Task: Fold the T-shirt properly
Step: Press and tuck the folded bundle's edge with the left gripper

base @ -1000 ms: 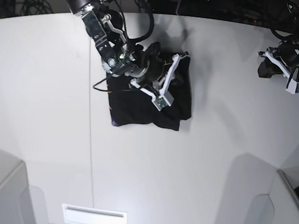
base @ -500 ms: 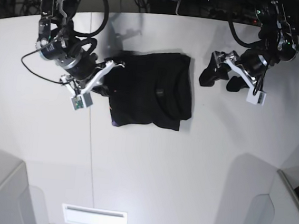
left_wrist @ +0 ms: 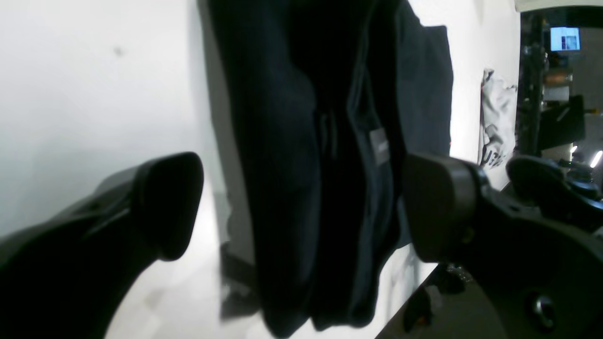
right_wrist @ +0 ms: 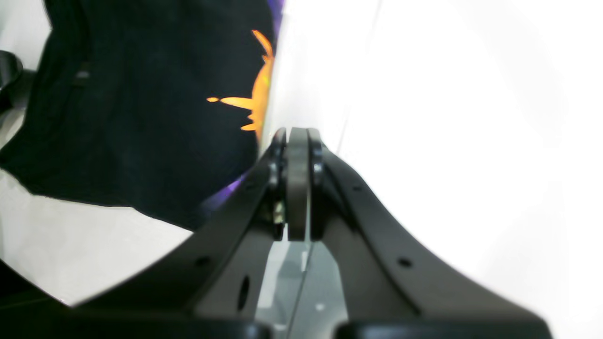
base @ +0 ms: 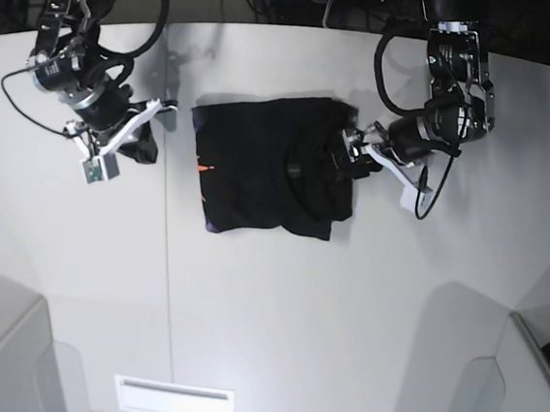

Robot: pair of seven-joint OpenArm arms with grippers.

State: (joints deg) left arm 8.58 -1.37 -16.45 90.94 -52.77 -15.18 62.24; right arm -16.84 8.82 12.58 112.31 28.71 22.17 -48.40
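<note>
A: Position of the garment to be entered. The soft matte black cloth T-shirt [base: 269, 162] is seen lying partly folded on the plain white table [base: 343, 310], its layers bunched along the edge facing the left claw. A small orange print [right_wrist: 256, 94] is shown at the edge nearest the right claw.

B: Handling is judged light, limp and prone to sag; a hold on the doubled outer edge is advised, not on a single layer.

A: Left claw [left_wrist: 301, 207] is noted spread wide, the bunched edge lying between its fingers; contact cannot be told.

B: Right claw [right_wrist: 297, 183], farther off to the side, is recorded pressed together on nothing, well apart from the cloth.
</note>
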